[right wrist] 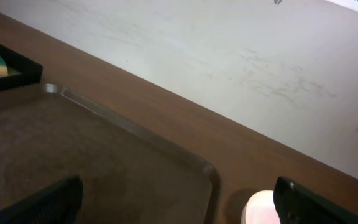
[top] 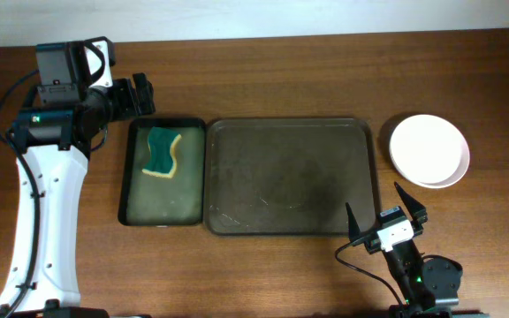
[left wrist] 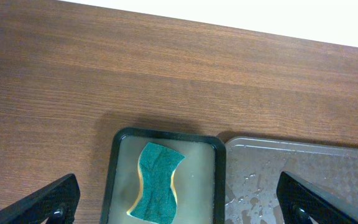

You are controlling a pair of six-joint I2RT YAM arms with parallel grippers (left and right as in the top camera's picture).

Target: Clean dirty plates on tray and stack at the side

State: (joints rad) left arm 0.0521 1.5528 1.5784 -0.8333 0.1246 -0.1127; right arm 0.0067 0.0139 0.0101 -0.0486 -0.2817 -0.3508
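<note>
Gripper of the left arm [top: 146, 95]: hung wide open, empty, just past the top-left corner of the narrow dark tray [top: 125, 177]. Held in that tray: green sponge [top: 162, 152]. Touching its right side: brown tray [top: 290, 177], wet. Further right, on the tabletop [top: 281, 71]: plates [top: 429, 150], stacked, count unclear. Below them, gripper of the right arm [top: 374, 199]: stood wide open, empty
</note>
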